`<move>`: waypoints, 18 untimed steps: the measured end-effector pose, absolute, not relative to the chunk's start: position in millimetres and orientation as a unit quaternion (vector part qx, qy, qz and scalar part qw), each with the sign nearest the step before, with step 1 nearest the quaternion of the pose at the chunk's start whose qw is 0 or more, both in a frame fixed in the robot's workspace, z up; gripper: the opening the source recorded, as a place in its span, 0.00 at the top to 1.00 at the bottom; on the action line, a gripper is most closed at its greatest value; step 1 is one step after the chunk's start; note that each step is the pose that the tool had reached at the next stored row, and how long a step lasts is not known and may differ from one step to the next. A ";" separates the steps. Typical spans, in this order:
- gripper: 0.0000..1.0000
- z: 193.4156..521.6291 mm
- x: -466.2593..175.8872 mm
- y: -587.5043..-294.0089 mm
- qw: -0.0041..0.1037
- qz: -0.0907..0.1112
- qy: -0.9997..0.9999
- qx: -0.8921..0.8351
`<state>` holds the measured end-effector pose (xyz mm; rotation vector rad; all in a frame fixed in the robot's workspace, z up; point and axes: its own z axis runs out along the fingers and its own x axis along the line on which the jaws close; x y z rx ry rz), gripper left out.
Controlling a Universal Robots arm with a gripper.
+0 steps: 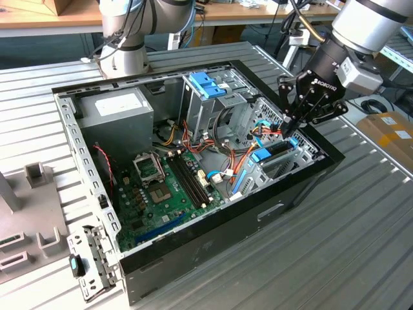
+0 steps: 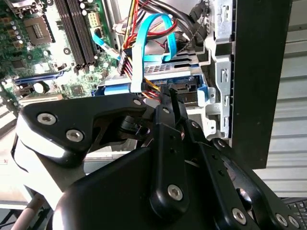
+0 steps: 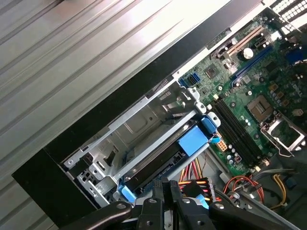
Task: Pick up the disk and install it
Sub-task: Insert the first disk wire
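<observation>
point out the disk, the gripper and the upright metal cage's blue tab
disk (image 3: 158, 160), first wrist view, dark body between blue rails
gripper (image 1: 288, 127), exterior view, between fingertips
blue tab (image 1: 208, 84), exterior view, tab's top face

Gripper (image 1: 292, 124) body is blocking most of disk (image 2: 184, 91) in second wrist view, only sliver of blue rail peeking out. Fingertips are getting cut off by edge in first wrist view. Arm (image 1: 371, 22) is running off frame in exterior view.

Arm angled down from exterior view's right; pincer (image 1: 288, 126) fingers pressed together, empty
</observation>
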<state>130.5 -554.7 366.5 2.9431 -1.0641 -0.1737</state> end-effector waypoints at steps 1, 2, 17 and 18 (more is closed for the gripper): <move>0.83 366.4 130.5 -554.7 0.003 -0.055 -0.345 0.937; 0.83 366.2 130.5 -554.7 0.003 -0.055 -0.354 0.933; 0.83 363.6 130.5 -554.7 -0.004 -0.055 -0.465 0.884; 0.83 363.3 130.4 -554.7 -0.005 -0.055 -0.475 0.878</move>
